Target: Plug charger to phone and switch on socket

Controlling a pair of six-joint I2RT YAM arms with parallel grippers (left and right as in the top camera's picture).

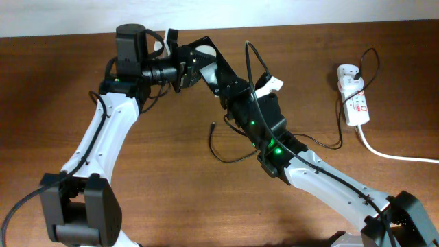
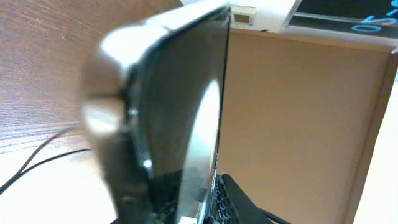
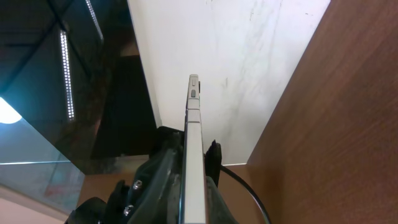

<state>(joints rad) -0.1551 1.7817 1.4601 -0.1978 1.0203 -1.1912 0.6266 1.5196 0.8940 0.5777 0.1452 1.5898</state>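
Observation:
The phone (image 1: pixel 204 53), a black slab, is held up above the table's back between both grippers. My left gripper (image 1: pixel 180 71) is closing on one end and my right gripper (image 1: pixel 223 81) is shut on the other. The left wrist view shows its dark screen and silver edge (image 2: pixel 186 93) close up, in the jaws (image 2: pixel 186 202). The right wrist view shows it edge-on (image 3: pixel 194 137), clamped between the fingers (image 3: pixel 193 163). The charger cable (image 1: pixel 230 159) loops loose on the table, its connector tip (image 1: pixel 214 125) free. The socket (image 1: pixel 356 103) lies at the right with a white adapter (image 1: pixel 346 72) plugged in.
The socket's thick white cord (image 1: pixel 394 155) runs off to the right edge. A white tag (image 1: pixel 274 84) and black arm cables hang by the right wrist. A wall and a brown board (image 2: pixel 298 124) stand behind the table.

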